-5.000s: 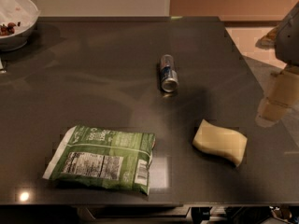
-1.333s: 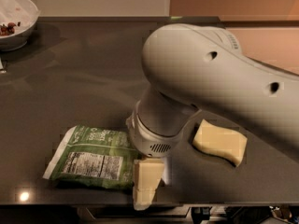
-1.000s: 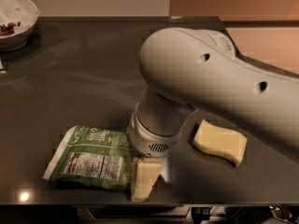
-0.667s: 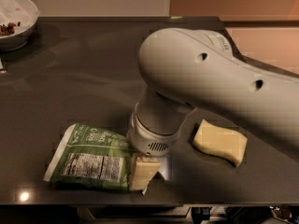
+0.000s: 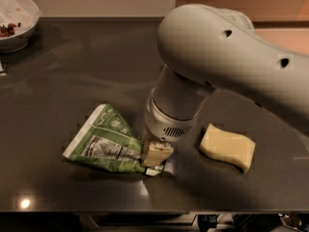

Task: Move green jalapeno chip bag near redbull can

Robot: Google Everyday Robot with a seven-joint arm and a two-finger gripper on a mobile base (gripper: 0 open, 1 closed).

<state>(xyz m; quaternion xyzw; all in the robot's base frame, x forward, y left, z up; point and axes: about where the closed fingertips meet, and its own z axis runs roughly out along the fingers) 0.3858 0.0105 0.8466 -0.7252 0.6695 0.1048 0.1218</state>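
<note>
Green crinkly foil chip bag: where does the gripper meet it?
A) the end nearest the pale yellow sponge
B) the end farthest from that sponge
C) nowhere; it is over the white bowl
A: the gripper grips the green crinkly foil chip bag at its bunched end facing the pale yellow wavy sponge.

Nothing can be read: the crinkly green foil chip bag (image 5: 108, 129) carries a white label panel (image 5: 107, 149) (print illegible), with the cream two-finger gripper (image 5: 155, 155) clamped on its right end.
</note>
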